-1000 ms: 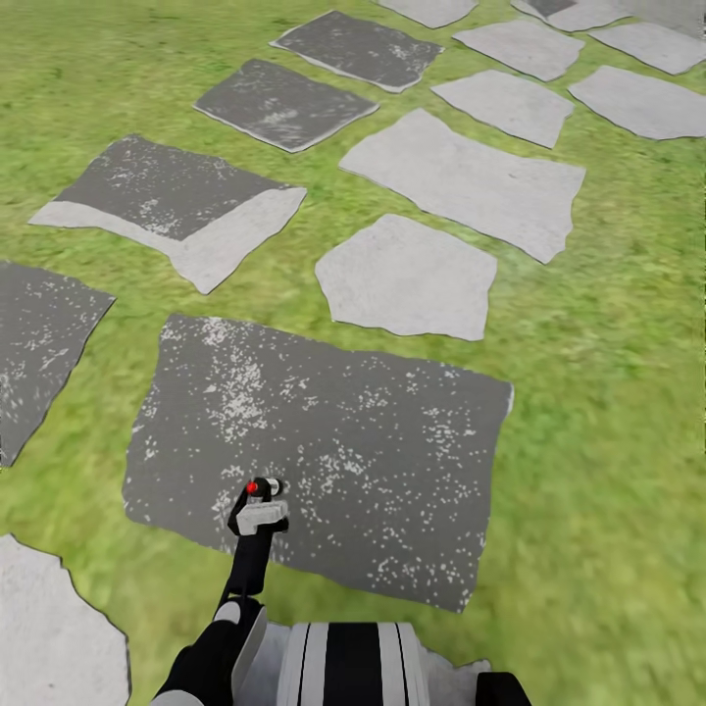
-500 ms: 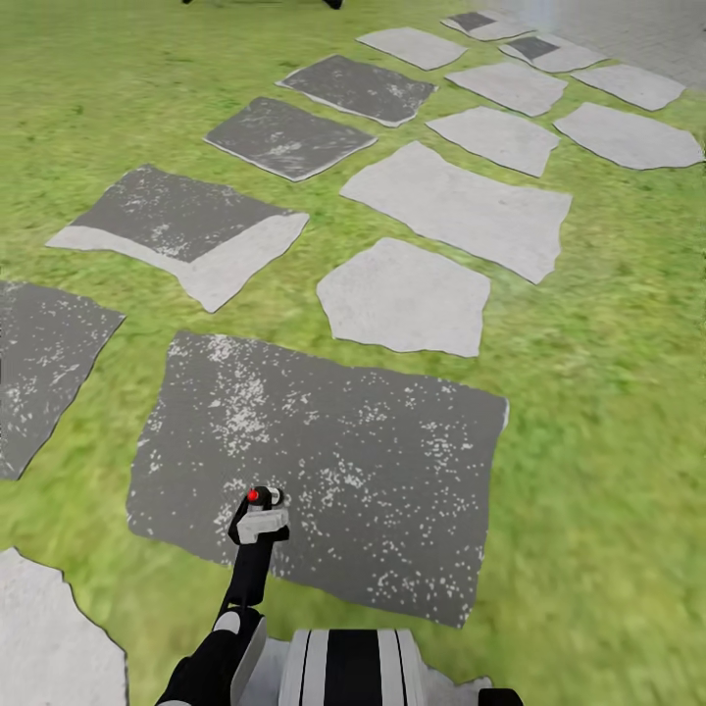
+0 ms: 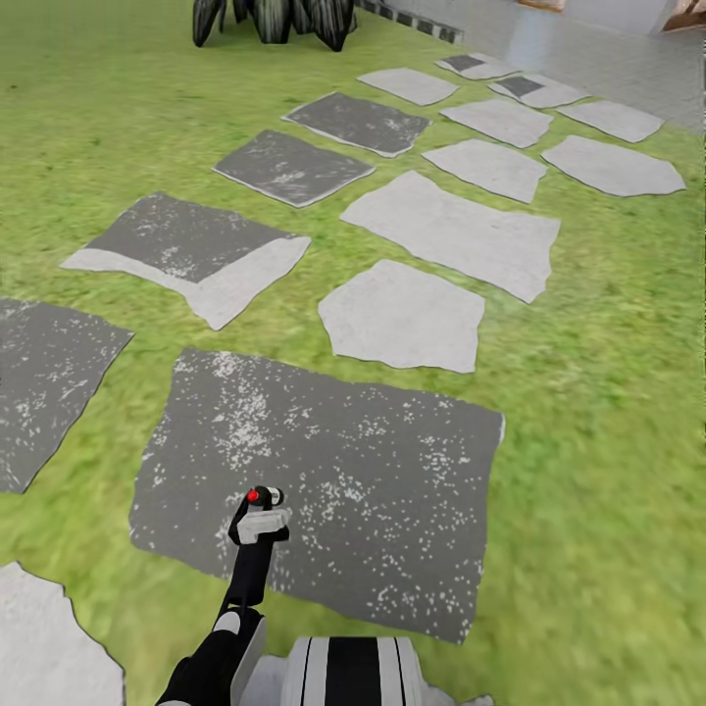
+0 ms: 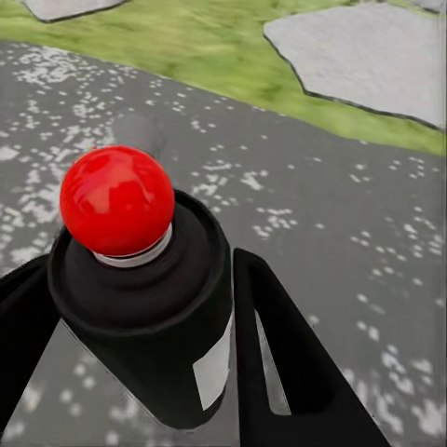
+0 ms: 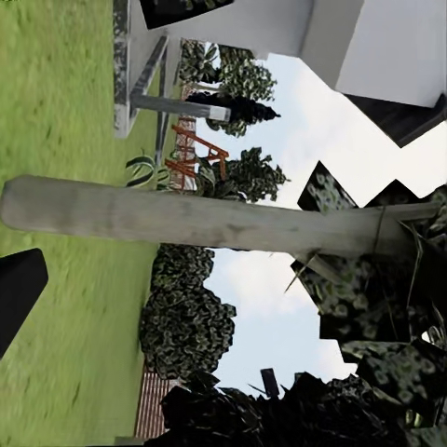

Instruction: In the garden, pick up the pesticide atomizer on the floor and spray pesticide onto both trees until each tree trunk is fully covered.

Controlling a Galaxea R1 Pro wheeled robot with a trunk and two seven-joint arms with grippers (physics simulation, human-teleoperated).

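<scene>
Right at the bottom of the head view, the left gripper [image 3: 259, 525] is clamped around the pesticide atomizer [image 3: 261, 508], held out low and left of centre over a big dark speckled paving slab [image 3: 373, 461]. In the left wrist view the two black fingers [image 4: 298, 372] press against either side of the dark bottle [image 4: 149, 317], narrow as the bottle allows, with the red ball top [image 4: 116, 200] facing the camera and a corner of white label [image 4: 216, 365] peeking out by one finger. The robot's striped trunk [image 3: 353, 672] sits at the bottom edge beside the arm.

Moving outward, green lawn [image 3: 608, 441] runs around grey stone paving: about fifteen slabs, some dark and speckled, some pale, stepping away toward the upper right of the frame. One pale slab [image 3: 402, 314] lies just beyond the dark one the bottle hangs over. Nothing stands between the gripper and those stones.

At the top left of centre, one low plant with dark striped leaves [image 3: 275, 20] sits on the grass, and a broad pale paved area [image 3: 608, 49] spreads across the upper right corner.

Over in the right wrist view, a dark finger tip [image 5: 17, 293] shows at the frame edge; whether that right gripper is wide or narrow, cannot tell. Beyond it one pale tree trunk [image 5: 186, 222] crosses the frame, leafy crown [image 5: 391, 307] at one end, dark bushes [image 5: 191, 321] and a bit of brown slat fence [image 5: 154, 400] behind.
</scene>
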